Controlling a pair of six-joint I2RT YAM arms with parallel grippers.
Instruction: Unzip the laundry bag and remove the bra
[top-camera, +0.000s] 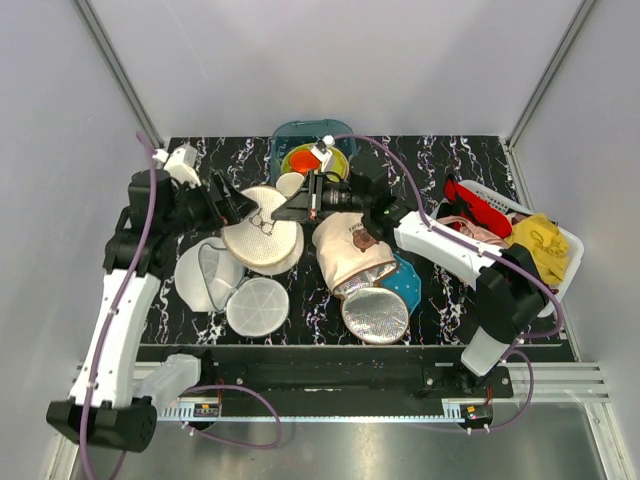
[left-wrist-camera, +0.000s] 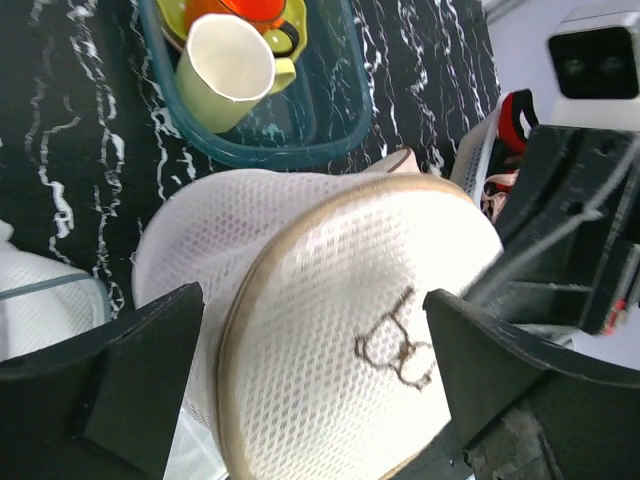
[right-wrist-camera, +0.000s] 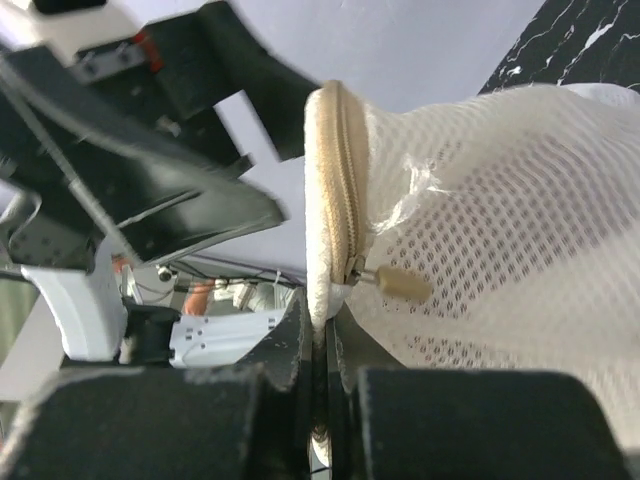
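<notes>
– Room around the laundry bag (top-camera: 262, 238)?
– Little. It is held up left of centre above the surface (top-camera: 200, 150), hemmed in by a teal tub (top-camera: 290, 128) at the far edge, a cream bag (top-camera: 350, 250) on its right and a plain mesh bag (top-camera: 257, 305) toward the near edge. Bare marble shows at the far left corner.
– Which way does it point?
– It is round, so it has no long axis. The flat face with the drawing (left-wrist-camera: 395, 345) turns upward, and the zip seam runs round the rim.
– And the tools?
– Right tool (right-wrist-camera: 322, 350) is pinched tight on the seam at the bag's far-right rim, with the zipper pull (right-wrist-camera: 400, 285) free just beside its tips. Left tool (left-wrist-camera: 315, 340) is at the far-left rim, fingers (left-wrist-camera: 140, 370) wide apart with the dome between them. It only straddles the bag and does not grip it.
</notes>
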